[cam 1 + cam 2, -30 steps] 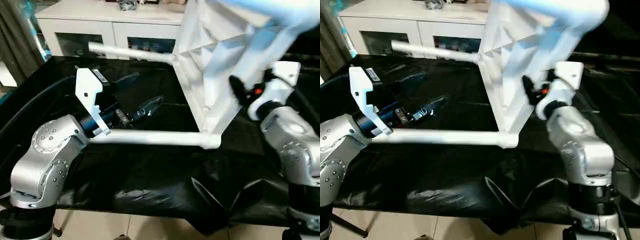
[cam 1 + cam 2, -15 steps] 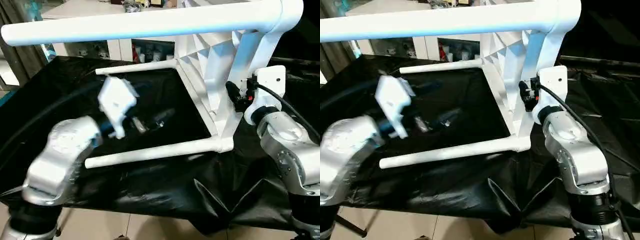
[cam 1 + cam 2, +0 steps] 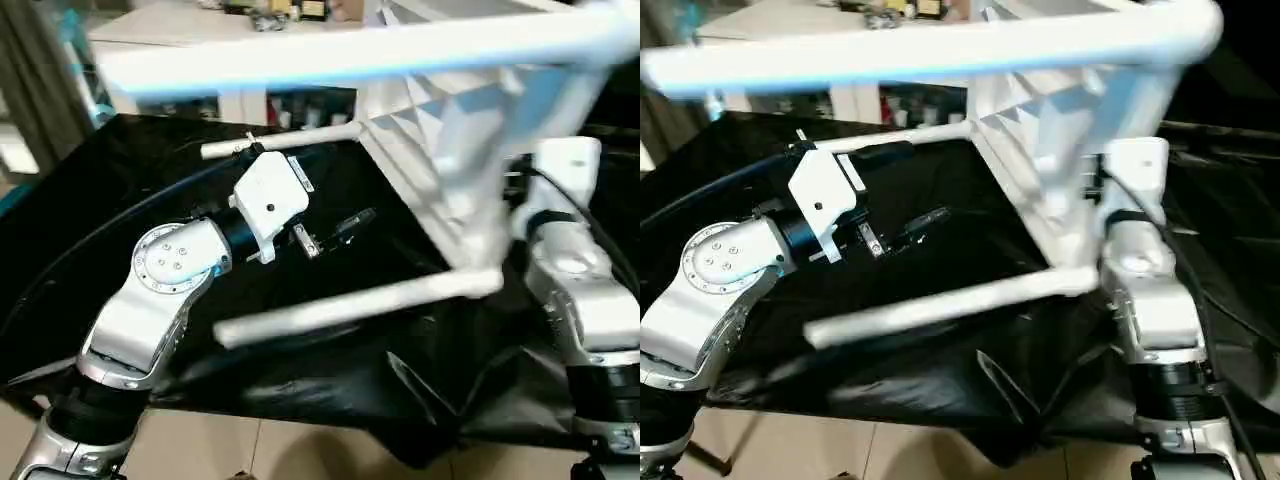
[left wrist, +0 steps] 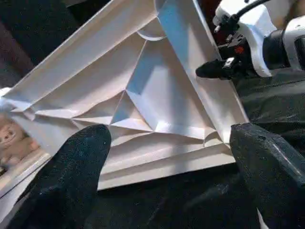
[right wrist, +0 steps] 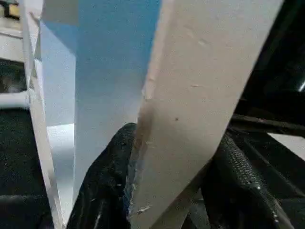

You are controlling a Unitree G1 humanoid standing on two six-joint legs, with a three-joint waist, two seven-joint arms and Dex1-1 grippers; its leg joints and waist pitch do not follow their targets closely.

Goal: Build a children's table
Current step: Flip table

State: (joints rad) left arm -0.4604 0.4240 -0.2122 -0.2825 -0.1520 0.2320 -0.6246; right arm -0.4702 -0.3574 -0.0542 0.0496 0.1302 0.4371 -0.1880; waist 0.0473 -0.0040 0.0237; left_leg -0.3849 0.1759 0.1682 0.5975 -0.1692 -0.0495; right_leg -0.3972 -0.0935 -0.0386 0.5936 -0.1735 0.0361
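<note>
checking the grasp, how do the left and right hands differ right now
The left hand is wide open, empty, off the children's table, aimed at its ribbed underside. The right hand has a finger either side of the top's edge, gripping it. Both have two black fingers.

black plastic sheet (image 3: pixel 300 380) covering work surface, wrinkled at near edge, white cabinet (image 3: pixel 240 100) with glass doors behind, small clutter on top, tiled floor (image 3: pixel 300 450) below

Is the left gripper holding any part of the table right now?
No. In the left wrist view its two black fingers stand wide apart with nothing between them, and the table's ribbed underside lies beyond them.
</note>
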